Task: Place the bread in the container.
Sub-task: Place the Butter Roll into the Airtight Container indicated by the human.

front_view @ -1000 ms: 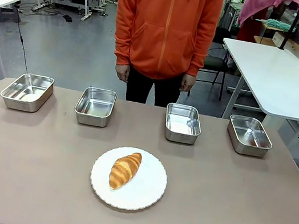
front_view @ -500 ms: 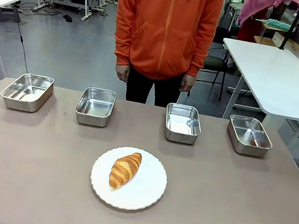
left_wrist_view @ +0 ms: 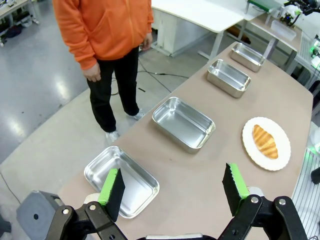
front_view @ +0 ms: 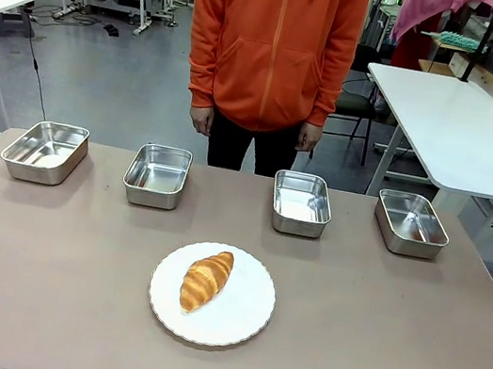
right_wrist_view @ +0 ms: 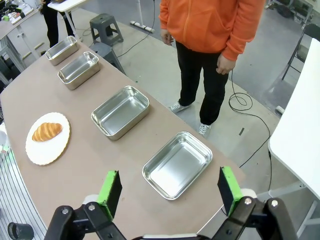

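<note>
One bread [left_wrist_view: 265, 141] far beyond left pincer [left_wrist_view: 172, 180]

Glossy grey floor [front_view: 111, 84], a white table [front_view: 457, 126] and a black chair [front_view: 354, 106] beyond.

There are four steel pans [front_view: 45, 152] [front_view: 156, 175] [front_view: 301, 204] [front_view: 411, 224], one white plate [front_view: 238, 315], one croissant [front_view: 207, 280] and one person [front_view: 273, 46]

The left gripper [left_wrist_view: 173, 190] hovers over the table [left_wrist_view: 200, 170], green-padded fingers spread wide, nothing between them. Just past them sits the nearest pan [left_wrist_view: 121, 181], and the row runs on: second pan [left_wrist_view: 183, 123], third pan [left_wrist_view: 228, 78], fourth pan [left_wrist_view: 247, 53]. The croissant [left_wrist_view: 264, 141] lies on the white plate [left_wrist_view: 255, 159], apart from the pans. A person in an orange hoodie [left_wrist_view: 102, 30] stands alongside, arms down.
</note>
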You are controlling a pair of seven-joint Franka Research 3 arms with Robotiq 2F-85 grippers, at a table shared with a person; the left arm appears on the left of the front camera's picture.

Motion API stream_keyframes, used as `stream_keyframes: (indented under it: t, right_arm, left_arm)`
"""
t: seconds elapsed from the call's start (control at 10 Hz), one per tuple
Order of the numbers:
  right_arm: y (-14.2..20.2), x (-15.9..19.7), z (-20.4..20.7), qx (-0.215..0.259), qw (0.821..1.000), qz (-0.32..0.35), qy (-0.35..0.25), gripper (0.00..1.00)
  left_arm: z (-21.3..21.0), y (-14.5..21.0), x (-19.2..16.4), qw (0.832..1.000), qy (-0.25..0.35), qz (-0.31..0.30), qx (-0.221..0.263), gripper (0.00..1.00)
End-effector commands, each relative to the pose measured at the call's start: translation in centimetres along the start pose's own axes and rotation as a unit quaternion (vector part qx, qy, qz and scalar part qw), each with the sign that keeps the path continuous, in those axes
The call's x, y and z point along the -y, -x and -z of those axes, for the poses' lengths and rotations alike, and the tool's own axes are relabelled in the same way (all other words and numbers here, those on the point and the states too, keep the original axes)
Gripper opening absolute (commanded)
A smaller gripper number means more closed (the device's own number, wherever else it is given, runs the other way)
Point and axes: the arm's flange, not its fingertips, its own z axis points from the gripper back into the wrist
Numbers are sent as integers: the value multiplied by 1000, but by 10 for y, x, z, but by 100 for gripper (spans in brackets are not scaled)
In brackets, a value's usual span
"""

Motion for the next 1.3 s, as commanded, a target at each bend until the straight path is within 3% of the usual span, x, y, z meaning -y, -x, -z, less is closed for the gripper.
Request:
stream_keyframes:
  t: [0.0, 1.2]
  right_arm:
    - [-1, -1, 0, 8, 1000, -3, -2, 100]
    - [-1, -1, 0, 8, 1000, -3, -2, 100]
  left_arm:
    - [-2, 1, 1, 1000, 5, 4, 11, 100]
    - [-2, 1, 1, 1000, 5, 4, 11, 100]
